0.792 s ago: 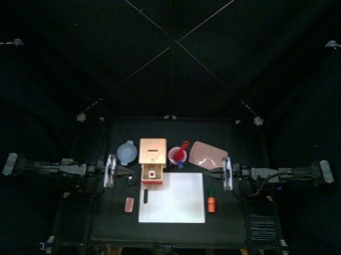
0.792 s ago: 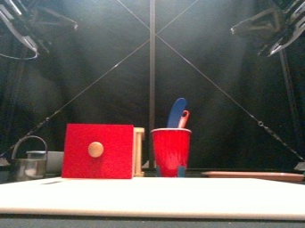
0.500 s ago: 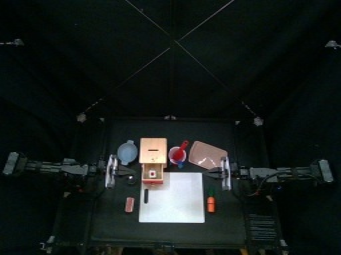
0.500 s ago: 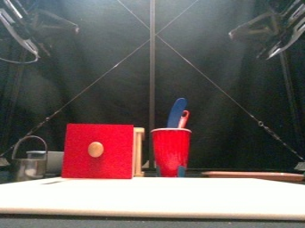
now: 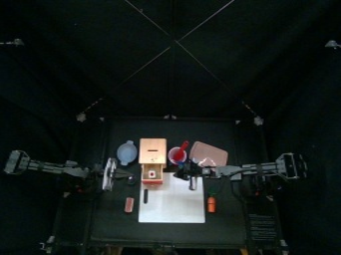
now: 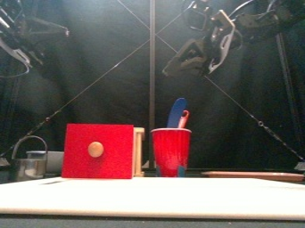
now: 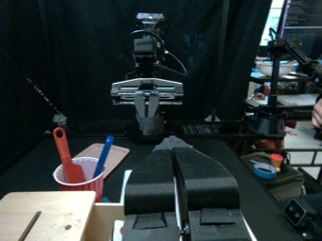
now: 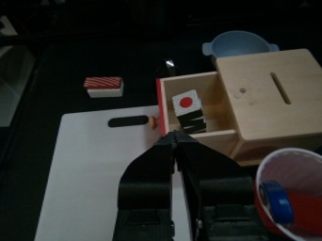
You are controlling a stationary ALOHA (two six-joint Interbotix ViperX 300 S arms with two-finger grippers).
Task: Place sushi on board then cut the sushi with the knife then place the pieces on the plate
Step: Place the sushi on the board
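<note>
1. Two sets of fingers are mine. My right fingers are pressing together on nothing and hanging high above the tabletop, near the front of the wooden box.
2. My left fingers are pressing together as well, empty, and hanging high above the tabletop's left side beside the blue-grey bowl.
3. The sushi roll is lying in the box's pulled-out drawer, behind the red drawer front. Its dark blocks are showing a white face with a red dot. The drawer is reaching the back edge of the white cutting board.
4. The red cup is standing just right of the box and holding a blue knife and a red knife. The pink tray is lying to the cup's right.
5. A small red toy is lying left of the board, and an orange toy is lying at its right edge.
</note>
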